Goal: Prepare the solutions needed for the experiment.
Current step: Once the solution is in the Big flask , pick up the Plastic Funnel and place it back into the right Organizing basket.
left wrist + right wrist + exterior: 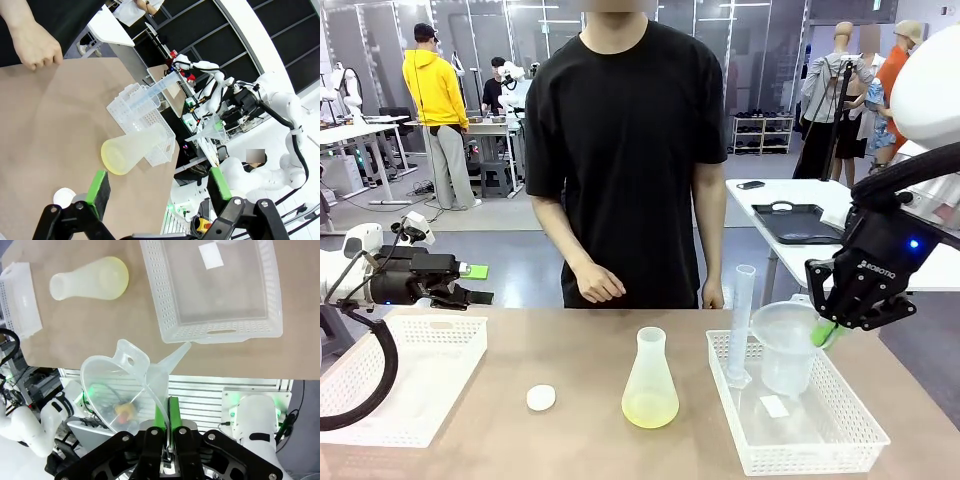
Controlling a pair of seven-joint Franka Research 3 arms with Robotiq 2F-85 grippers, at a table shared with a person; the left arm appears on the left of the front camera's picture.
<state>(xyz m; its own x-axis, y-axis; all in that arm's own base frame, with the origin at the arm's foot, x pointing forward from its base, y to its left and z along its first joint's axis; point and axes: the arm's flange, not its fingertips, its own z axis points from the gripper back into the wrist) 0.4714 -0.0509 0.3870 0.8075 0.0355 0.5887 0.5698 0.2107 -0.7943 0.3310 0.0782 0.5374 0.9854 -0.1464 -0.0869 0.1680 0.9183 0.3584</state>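
A frosted conical flask (650, 372) stands mid-table, with the pale yellow solutions (650, 408) as a shallow layer in its base. The wrist views also show this flask (134, 149) (85, 281) and the yellow layer (111, 161) (117, 274). At the right, above the basket, my right gripper (829, 331) (165, 413) is shut on the rim of a clear plastic funnel (785, 345) (125, 390). Far left, my left gripper (472, 286) (157, 184) hangs open and holds nothing, its green pads (98, 184) wide apart.
A white basket (840, 440) at the right holds a tall graduated cylinder (741, 325) and a small white piece (775, 405). Another white basket (450, 335) lies at the left. A white cap (541, 397) rests left of the flask. The person's hand (592, 283) hovers at the far edge.
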